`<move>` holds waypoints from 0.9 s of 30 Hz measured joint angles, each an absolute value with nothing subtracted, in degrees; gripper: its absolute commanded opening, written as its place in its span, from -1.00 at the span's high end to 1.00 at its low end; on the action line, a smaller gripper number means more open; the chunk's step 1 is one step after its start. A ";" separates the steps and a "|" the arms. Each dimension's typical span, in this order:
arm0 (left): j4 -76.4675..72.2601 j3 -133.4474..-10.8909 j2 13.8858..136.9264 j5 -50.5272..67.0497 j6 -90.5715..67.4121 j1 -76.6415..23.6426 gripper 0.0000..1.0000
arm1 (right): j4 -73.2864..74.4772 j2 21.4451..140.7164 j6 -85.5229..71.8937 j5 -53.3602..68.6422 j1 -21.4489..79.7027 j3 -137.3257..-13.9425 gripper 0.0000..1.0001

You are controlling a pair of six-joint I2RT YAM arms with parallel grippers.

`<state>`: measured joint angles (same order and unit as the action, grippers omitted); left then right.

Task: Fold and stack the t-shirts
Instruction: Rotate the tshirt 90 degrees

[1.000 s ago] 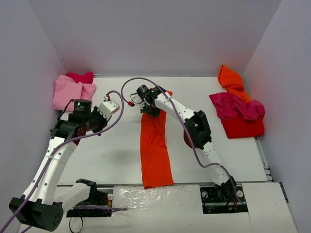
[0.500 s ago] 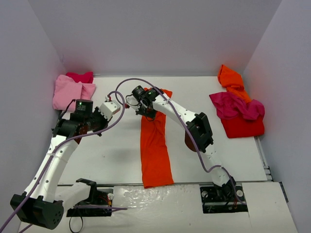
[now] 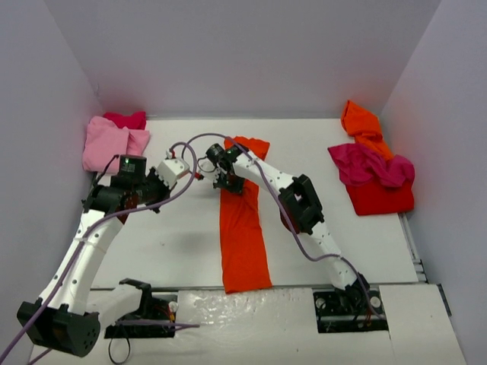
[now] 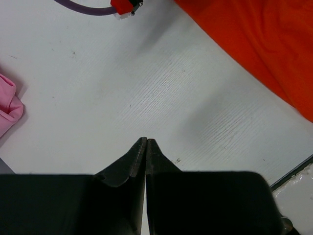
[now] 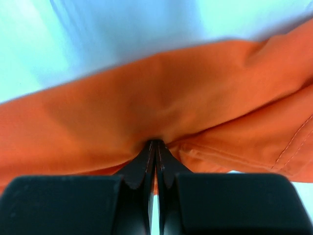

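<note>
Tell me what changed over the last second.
The right arm swung slightly left, its right gripper pinching the far part of the orange t-shirt throughout; more of the shirt's far hem now shows. The left gripper, shut and empty over the table, barely shifted. The pink pile at far left and the mixed pile at right stayed put.

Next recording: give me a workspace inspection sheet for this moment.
Surface: white table, small marks.
Job's things: long orange t-shirt lying mid-table; pink pile far left; mixed pile of orange, magenta and red, far right.
Clutter: nothing seen.
Pincers: left pincer shut, empty, over bare table; right pincer shut on the long orange t-shirt's far end.
Cables: purple cable along the arms.
Surroundings: plain white walls on three sides.
</note>
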<state>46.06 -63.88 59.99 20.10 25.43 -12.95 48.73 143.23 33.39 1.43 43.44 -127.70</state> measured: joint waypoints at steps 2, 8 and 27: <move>46.06 -63.88 60.19 20.10 25.51 -12.95 1.00 | 48.80 144.42 33.62 1.13 43.36 -129.64 1.00; 46.04 -63.88 60.74 20.08 25.55 -12.95 1.00 | 44.99 148.63 34.24 -8.06 43.02 -134.91 1.00; 45.30 -63.88 62.96 19.38 26.24 -12.62 0.92 | 17.94 155.59 40.81 -37.81 41.56 -136.79 -0.27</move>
<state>45.30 -63.88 62.96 19.38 26.24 -12.62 17.94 155.59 40.81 -37.81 41.56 -136.79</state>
